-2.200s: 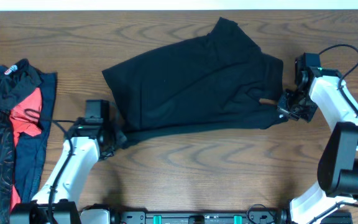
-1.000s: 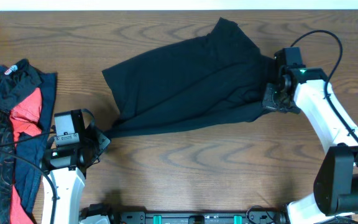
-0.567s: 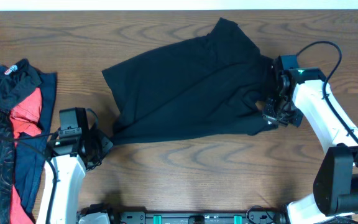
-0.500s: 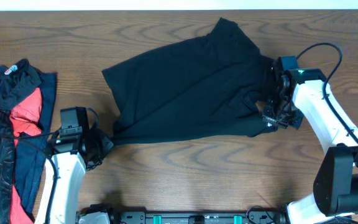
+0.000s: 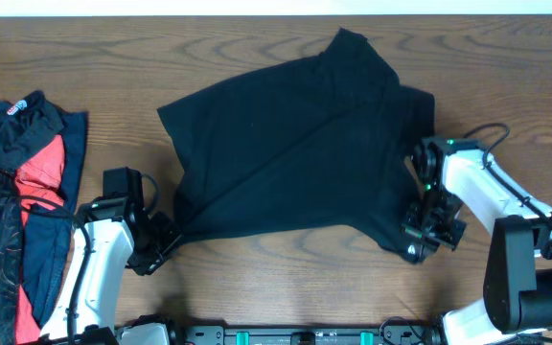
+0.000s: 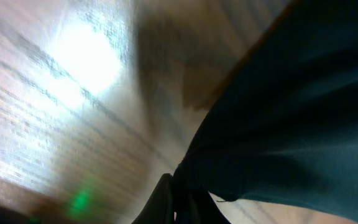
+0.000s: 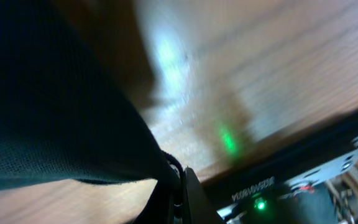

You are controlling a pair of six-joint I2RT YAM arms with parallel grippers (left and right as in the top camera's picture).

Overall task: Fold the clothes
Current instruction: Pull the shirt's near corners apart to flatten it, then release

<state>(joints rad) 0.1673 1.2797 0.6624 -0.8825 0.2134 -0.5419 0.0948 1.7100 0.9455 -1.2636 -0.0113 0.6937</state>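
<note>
From above, the black shirt [image 5: 286,144] is seen lying spread out in the middle of the brown wooden table [image 5: 286,287]. It is laid a bit crooked, with one end pointing up toward the far edge. Its near left corner is pinched tight by the left gripper [image 5: 168,239]. Its near right corner is pinched tight by the right gripper [image 5: 412,241], and that corner is pulled down toward the near edge of the table. A pile of other clothes [image 5: 17,192] is seen at the far left side, well apart from the black shirt. Red, dark blue and black cloth with a pattern can be made out in it.

In the left wrist view, the picture is blurred. Dark cloth from the black shirt [image 6: 291,124] fills the right side. A bunched edge of it is squeezed in the closed left gripper [image 6: 178,200] at the bottom. The shiny table [image 6: 55,93] is seen behind.

In the right wrist view, which is blurred too, the black shirt [image 7: 42,93] fills the left side. Its edge is clamped in the closed right gripper [image 7: 178,194] at the bottom. A small green light [image 7: 227,142] is mirrored on the table [image 7: 272,56].
</note>
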